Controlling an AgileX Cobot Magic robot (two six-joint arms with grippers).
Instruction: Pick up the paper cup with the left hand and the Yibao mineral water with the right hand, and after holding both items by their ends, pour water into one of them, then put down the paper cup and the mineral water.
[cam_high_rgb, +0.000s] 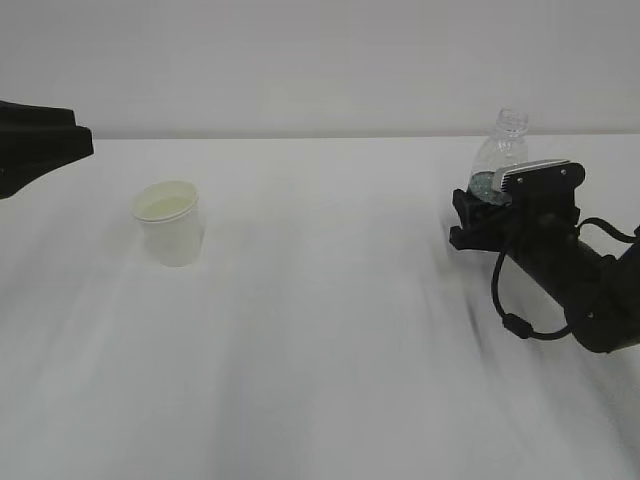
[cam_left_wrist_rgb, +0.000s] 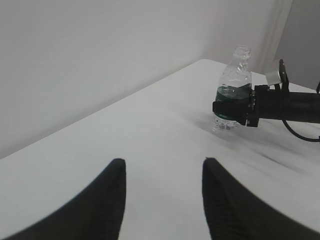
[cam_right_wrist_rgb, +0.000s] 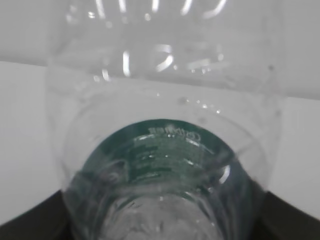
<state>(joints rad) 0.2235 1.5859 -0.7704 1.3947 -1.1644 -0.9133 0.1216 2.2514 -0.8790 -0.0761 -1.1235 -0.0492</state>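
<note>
The paper cup (cam_high_rgb: 172, 222), white with a cream inside, stands upright on the left of the table. My left gripper (cam_high_rgb: 75, 148) hovers up and to the left of the cup, well apart from it. In the left wrist view the left gripper (cam_left_wrist_rgb: 162, 162) is open with only bare table between its fingers, and the cup is out of that view. The Yibao mineral water (cam_high_rgb: 500, 150), a clear capless bottle with a dark green band (cam_left_wrist_rgb: 233, 94), stands at the far right. My right gripper (cam_high_rgb: 478, 208) is shut on its lower body, and the bottle (cam_right_wrist_rgb: 165, 150) fills the right wrist view.
The white table (cam_high_rgb: 330, 330) runs back to a plain pale wall (cam_high_rgb: 300, 60). The right arm and its black cable (cam_high_rgb: 520, 320) lie low over the table's right side. Nothing else stands between the cup and the bottle.
</note>
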